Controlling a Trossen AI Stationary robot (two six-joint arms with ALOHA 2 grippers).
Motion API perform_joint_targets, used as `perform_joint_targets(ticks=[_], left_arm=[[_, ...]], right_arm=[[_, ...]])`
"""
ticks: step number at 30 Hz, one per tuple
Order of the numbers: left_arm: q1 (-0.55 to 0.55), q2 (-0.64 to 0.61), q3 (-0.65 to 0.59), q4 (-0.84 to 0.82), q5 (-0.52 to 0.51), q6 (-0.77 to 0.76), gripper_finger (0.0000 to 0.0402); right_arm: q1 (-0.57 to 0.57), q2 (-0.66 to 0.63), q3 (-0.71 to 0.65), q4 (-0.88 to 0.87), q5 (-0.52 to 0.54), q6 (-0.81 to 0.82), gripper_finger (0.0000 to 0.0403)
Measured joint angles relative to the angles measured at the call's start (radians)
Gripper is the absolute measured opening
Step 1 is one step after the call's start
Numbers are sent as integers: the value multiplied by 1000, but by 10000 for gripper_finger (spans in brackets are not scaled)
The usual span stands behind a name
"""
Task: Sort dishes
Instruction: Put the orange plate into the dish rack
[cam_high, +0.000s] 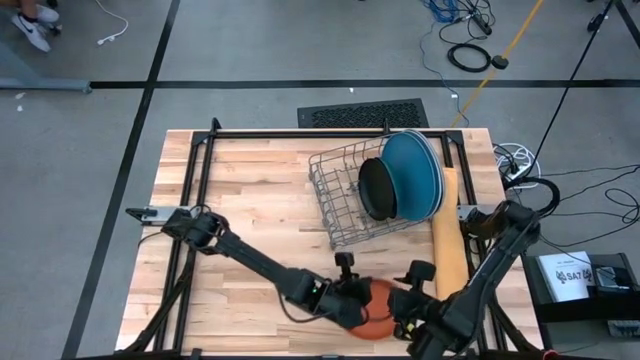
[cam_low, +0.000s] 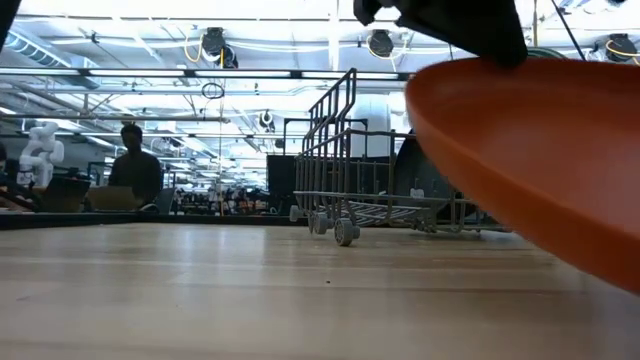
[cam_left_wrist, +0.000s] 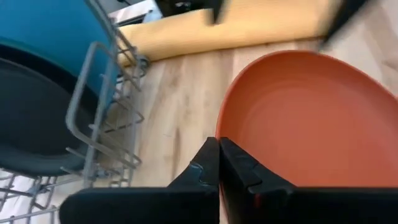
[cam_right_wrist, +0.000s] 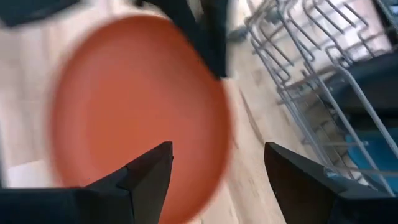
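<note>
An orange plate (cam_high: 380, 312) is in the air over the table's near edge, tilted, as the low view (cam_low: 540, 160) shows. My left gripper (cam_high: 350, 292) is shut on its rim. My right gripper (cam_right_wrist: 216, 155) is open just right of the plate, with its fingers (cam_right_wrist: 149, 171) apart and touching nothing. A black plate (cam_high: 376, 190) and a larger blue plate (cam_high: 415, 175) stand on edge in the wire rack (cam_high: 340, 195). A paler rim shows behind the blue plate. The other plates are hidden. My left gripper pinches the orange plate's rim (cam_left_wrist: 219, 138) between its two shut fingers, on the plate's left side. The fingers reach roughly level from the table's left. The plate is lifted clear of the table and tilted, with its hollow side showing in both wrist views.
The wire rack stands at the table's far right on small feet (cam_low: 345, 232). A yellow roll (cam_high: 449, 240) lies to the right of the rack and beyond the plate. Bare wood (cam_high: 250, 190) spreads over the table's left half. A person (cam_low: 135, 165) sits beyond the table.
</note>
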Motion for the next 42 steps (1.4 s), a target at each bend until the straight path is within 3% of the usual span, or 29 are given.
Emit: perform_joint_targets(ticks=[16,20,27,30,37,42], left_arm=[[-86,-8,0,-5,-77,31,0],[-99,-8,0,-25,-98,34,0],[-118,-9,0,-58,-143,80,1],[-126,-9,0,-72,-204,100,1],[-157,-45,0,-191,-482,101,1],[-172,-105,0,-311,-586,-21,10]], right_arm=[[-79,105,-40,118,-28,-14,230],[-96,103,-71,184,-35,-49,179],[-100,99,-77,260,-14,-89,19],[-99,97,-77,259,30,-70,11],[-96,94,-77,260,136,-57,3],[-97,78,-76,253,191,-69,2]])
